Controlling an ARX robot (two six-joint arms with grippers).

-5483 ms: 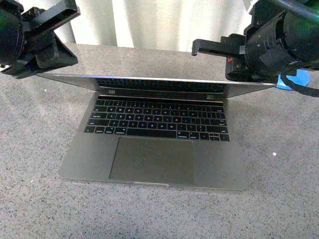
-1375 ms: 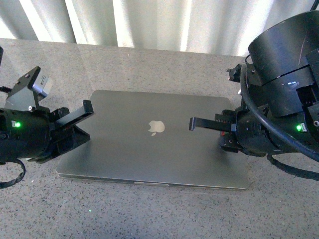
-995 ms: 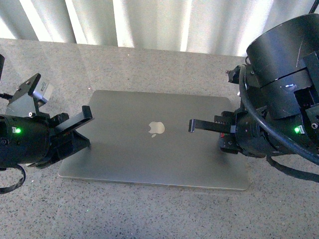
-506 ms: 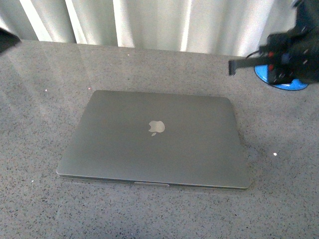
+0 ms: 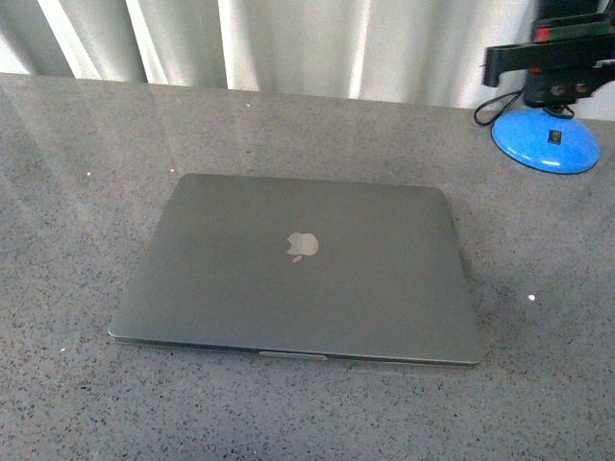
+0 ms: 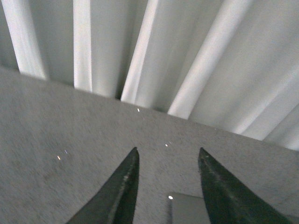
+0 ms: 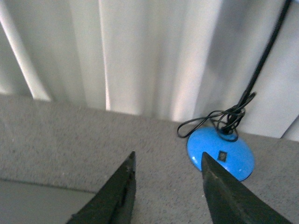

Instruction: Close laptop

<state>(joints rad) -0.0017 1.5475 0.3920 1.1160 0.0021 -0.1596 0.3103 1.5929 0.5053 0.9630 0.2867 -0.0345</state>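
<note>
Laptop: slim space-grey metal laptop [image 5: 298,269] lies shut and flat on the counter, lid up, pale apple logo [image 5: 302,246] at the lid's middle; it sits about midway between the counter's left and right edges, its front edge toward the near edge.
Counter: speckled grey stone counter [image 5: 77,173] carries the laptop; white pleated curtain [image 5: 288,43] hangs behind its far edge.
Blue base: round glossy blue dome-shaped base [image 5: 545,139] stands near the far right corner of the counter, well apart from the laptop, with a black cable [image 7: 224,119] looped at its top.
Right gripper: black right gripper [image 7: 166,156] is raised above the far right corner, over the blue base in the front view; its two dark fingers [image 7: 119,191] stand apart with nothing between them, touching nothing.
Left gripper: black left gripper [image 6: 167,151] is out of the front view; its wrist view shows the two fingers [image 6: 124,186] spread apart and empty, with a corner of the laptop [image 6: 187,210] showing between them.
</note>
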